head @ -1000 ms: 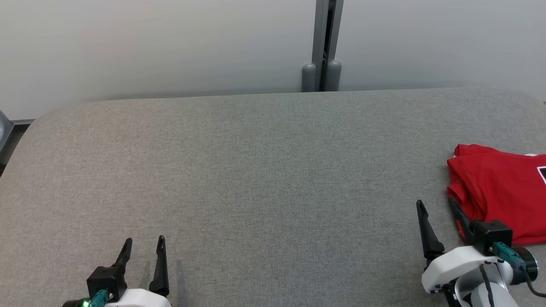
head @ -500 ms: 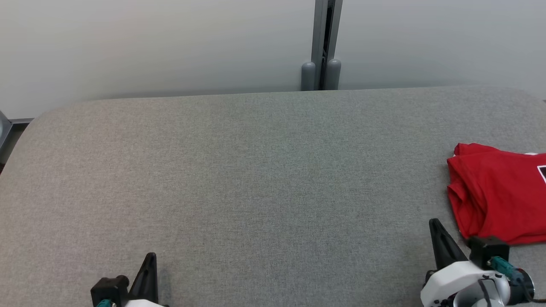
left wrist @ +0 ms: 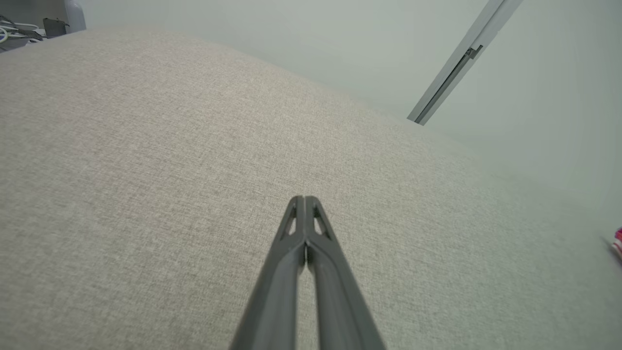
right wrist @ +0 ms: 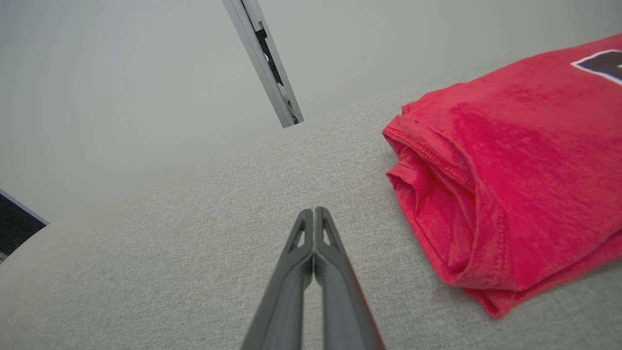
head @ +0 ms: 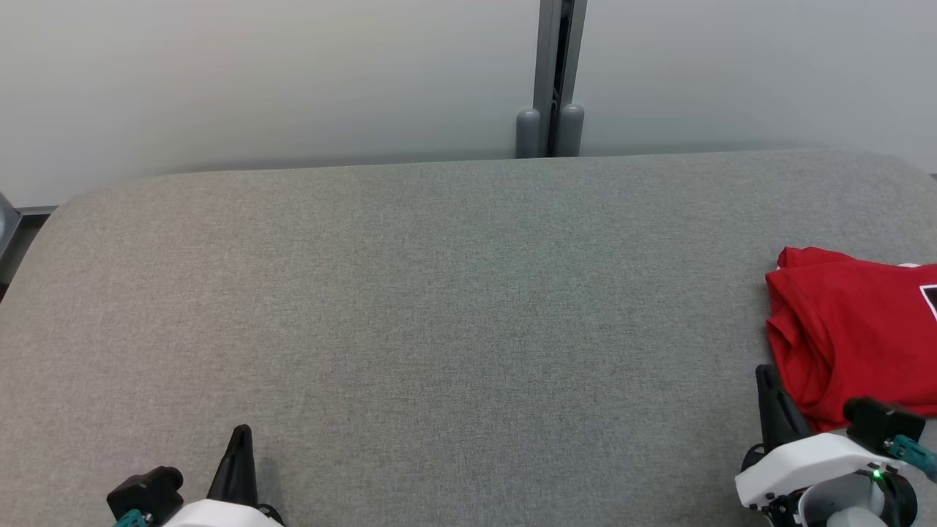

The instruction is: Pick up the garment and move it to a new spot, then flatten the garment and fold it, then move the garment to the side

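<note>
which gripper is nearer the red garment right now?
Right. The right gripper, shut, sits just off the left edge of the folded red garment, apart from it. The left gripper, also shut, is far across the grey surface, at the head view's lower left.

Left gripper point(head: 240, 433): a second ago its two fingers stood apart at the lower left of the head view. By half a second ago they had come together, and now they are pressed tip to tip, with the gripper lower and close to the bottom edge. Right gripper point(head: 763, 370): its fingers were spread, the outer one lying across the near left edge of the red garment point(head: 856, 329); now they are pressed together and drawn back toward the lower right corner, off the cloth and just beside its near left corner.
</note>
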`<state>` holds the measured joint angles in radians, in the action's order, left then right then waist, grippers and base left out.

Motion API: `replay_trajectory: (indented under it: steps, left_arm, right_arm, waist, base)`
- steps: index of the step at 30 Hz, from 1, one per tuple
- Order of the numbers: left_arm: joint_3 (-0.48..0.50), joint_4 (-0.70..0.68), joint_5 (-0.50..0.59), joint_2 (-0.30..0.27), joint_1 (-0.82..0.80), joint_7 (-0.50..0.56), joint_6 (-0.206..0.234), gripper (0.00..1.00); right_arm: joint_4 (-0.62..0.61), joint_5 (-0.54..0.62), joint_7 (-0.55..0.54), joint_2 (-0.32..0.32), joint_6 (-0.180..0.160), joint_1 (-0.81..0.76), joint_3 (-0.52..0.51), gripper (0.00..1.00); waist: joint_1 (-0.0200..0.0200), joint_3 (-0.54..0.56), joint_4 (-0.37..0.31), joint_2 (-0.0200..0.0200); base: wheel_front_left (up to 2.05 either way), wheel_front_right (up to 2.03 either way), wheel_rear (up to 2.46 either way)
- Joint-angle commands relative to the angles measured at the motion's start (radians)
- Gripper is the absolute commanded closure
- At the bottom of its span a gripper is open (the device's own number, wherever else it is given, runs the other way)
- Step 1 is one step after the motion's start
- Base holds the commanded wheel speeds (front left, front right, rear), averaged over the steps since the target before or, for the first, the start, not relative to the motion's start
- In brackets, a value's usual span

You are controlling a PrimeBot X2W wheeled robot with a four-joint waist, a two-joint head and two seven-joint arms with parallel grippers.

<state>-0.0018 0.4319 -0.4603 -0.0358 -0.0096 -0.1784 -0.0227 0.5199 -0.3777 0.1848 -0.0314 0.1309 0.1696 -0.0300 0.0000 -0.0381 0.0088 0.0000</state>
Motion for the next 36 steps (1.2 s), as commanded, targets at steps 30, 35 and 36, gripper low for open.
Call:
replay_trajectory:
  steps: [30, 35, 36]
  left_arm:
    - [0.049, -0.088, -0.461, -0.011, -0.06, 0.114, -0.046, 1.0]
    - [0.055, -0.097, -0.522, -0.012, -0.065, 0.13, -0.052, 1.0]
    - [0.056, -0.099, -0.533, -0.012, -0.066, 0.134, -0.053, 1.0]
  right_arm:
    - [-0.125, -0.494, -0.117, -0.014, 0.0, -0.019, -0.035, 1.0]
    - [-0.139, -0.558, -0.133, -0.015, 0.0, -0.023, -0.04, 1.0]
    - [-0.142, -0.571, -0.136, -0.015, 0.0, -0.024, -0.041, 1.0]
  waist:
    - [0.0, 0.01, -0.002, 0.0]
    - [0.0, 0.011, -0.003, 0.0]
    - [0.0, 0.012, -0.003, 0.0]
  base:
    - [0.0, 0.0, 0.0]
    - [0.0, 0.0, 0.0]
    - [0.0, 0.0, 0.0]
